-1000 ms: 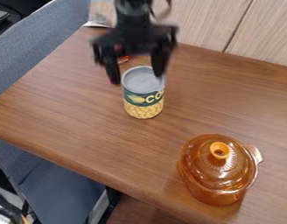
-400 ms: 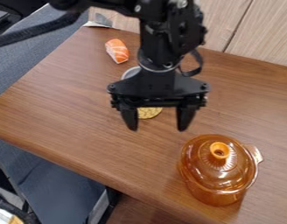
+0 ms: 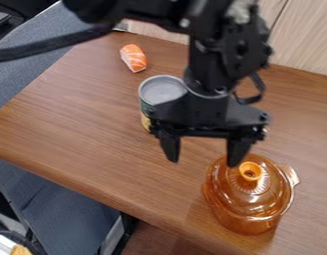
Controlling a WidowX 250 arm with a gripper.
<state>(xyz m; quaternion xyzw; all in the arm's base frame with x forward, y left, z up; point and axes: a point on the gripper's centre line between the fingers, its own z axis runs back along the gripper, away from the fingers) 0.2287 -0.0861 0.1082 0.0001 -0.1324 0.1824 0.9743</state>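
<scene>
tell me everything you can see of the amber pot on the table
The amber pot is round and see-through, glassy-looking, though it could be plastic. Its domed, ribbed lid is on, topped by an orange knob with a hollow centre. A small handle juts out at the pot's upper right. It stands upright on the wooden table. One fingertip of the open gripper overlaps the lid's edge in view; I can't tell whether they touch.

Open tabletop [image 3: 201, 147] separates two obstacles, can [image 3: 161, 90] and amber pot [image 3: 249, 211].
</scene>
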